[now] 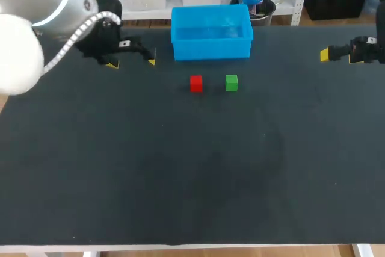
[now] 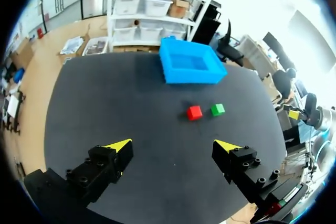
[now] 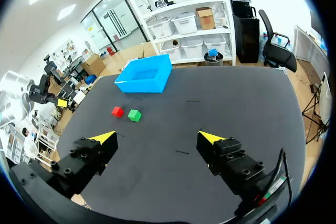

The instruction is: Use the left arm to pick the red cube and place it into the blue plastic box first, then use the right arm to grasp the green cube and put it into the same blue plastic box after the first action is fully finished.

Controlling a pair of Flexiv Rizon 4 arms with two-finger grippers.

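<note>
L fingers (image 2: 119, 145) spread wide, nothing btwn them. They hang over the far-left part of the surface (image 1: 180, 167), left of the box and well apart from both cubes. R fingers (image 3: 104, 138) also spread and holding nothing, at the far-right edge, well apart from everything.

Progress: nothing done yet, by the look of it. Step 1 (L arm, red) not begun, so step 2 (R arm, green) must wait.
- Red cube (image 1: 196, 83) sits flat on the surface, near the far edge at about mid-width, just in front of the blue plastic box (image 1: 210, 47).
- Green cube (image 1: 231, 82) is just beside the red cube, on its right, w/ a gap btwn; not touching.
- Box stands at the far edge, open top up. Inside shows only blue, no cube in it.

Left to do: both picks and both drops, red first. The L arm prob. needs to come across toward mid-surface and straddle red w/o nudging green.

Surface: dark, matte, flat, w/ a pale strip along the near edge. On it only the box and the 2 cubes show.
</note>
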